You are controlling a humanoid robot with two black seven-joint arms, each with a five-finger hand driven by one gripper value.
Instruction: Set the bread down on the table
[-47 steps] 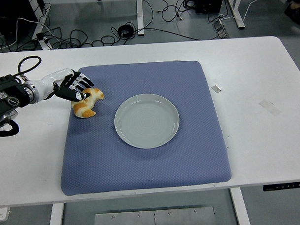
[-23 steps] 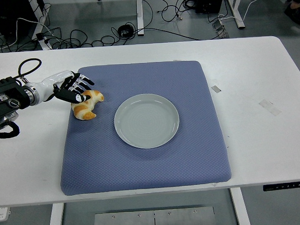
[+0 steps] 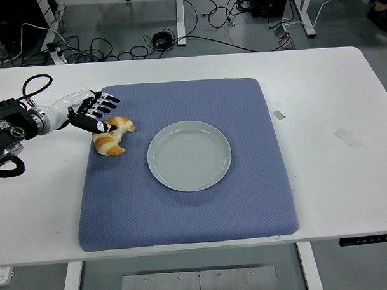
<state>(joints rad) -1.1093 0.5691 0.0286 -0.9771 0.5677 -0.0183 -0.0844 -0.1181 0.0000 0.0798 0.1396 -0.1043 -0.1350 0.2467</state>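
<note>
The bread (image 3: 112,136), a golden curved roll, lies on the blue mat (image 3: 186,202) near the mat's left edge, toward the far side of the counter (image 3: 319,115). It sits apart from the pale round plate (image 3: 189,156), which rests near the middle of the mat, to the right of the bread. The left hand (image 3: 94,112) reaches in from the left edge of the picture, its black-and-white fingers (image 3: 109,100) spread and stretched toward the right, holding nothing. The thumb tip hangs right at the bread's upper left end; whether it touches the crust cannot be told. The other fingers fan out above the bread on its far side, clear of it. The forearm lies over the bare white counter beside the mat, with a black cable looping at the wrist. On the right part of the counter lie two small pieces of tape (image 3: 279,114), well apart from the mat's things. Beyond the far edge of the counter, cables (image 3: 202,17) trail across the grey floor.
</note>
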